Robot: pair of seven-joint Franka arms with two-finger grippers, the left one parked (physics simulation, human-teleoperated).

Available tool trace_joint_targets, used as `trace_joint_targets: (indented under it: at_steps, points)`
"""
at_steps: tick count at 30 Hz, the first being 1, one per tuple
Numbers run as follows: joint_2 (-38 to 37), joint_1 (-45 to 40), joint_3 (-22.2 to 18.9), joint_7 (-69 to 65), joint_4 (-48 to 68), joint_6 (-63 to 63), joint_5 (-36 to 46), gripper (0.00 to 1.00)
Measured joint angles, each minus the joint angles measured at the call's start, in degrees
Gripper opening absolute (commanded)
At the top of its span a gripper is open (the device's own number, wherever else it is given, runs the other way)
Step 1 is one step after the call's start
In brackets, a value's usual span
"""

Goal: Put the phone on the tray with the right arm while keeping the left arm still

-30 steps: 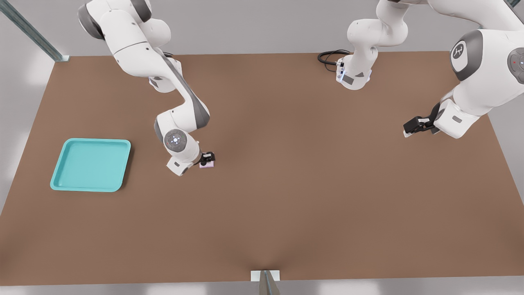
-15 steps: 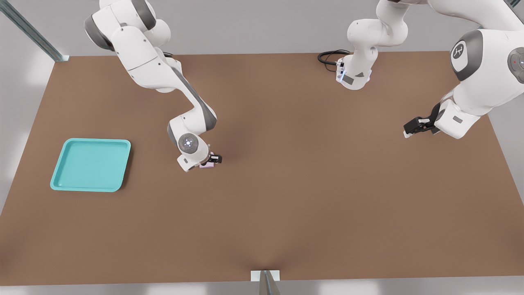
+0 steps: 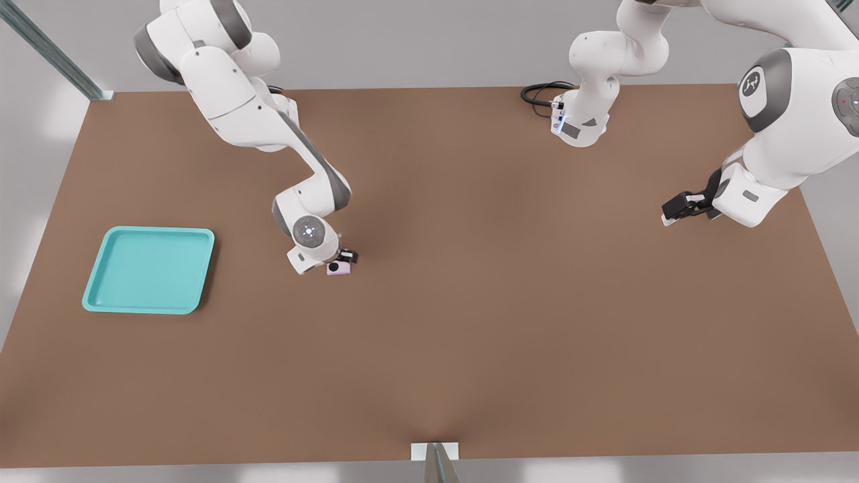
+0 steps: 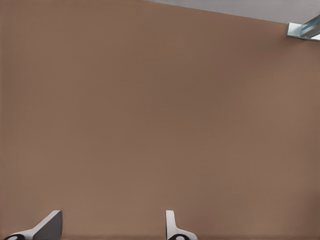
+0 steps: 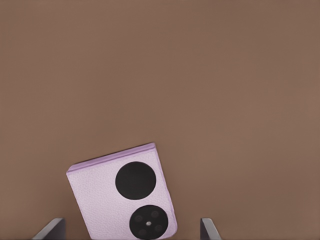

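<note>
The phone (image 3: 338, 268) is seen lying on the bench (image 3: 470, 302), not yet lifted, well apart from the empty turquoise tray (image 3: 94, 295). The gripper (image 3: 343, 257) is held just over it, fingers (image 5: 50, 230) spread apart on either side. Grasp, carry and placement remain. Two lenses are resolved only in the right wrist view.

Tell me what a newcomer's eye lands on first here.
The turquoise tray stands out, lying at the front view's left on the brown table. Next comes the right arm, bent low, its gripper open beside the tiny pink phone, which lies apart from the tray.
</note>
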Motion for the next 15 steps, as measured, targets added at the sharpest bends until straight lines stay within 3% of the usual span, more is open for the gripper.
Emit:
trace_joint_targets:
  at_steps: [7, 15]
  points:
    - [1.67, -0.46, 2.73, -0.86, -0.22, 3.89, -0.36, 1.0]
    - [2.27, -0.97, 2.15, -5.17, -0.56, 7.45, -0.32, 1.0]
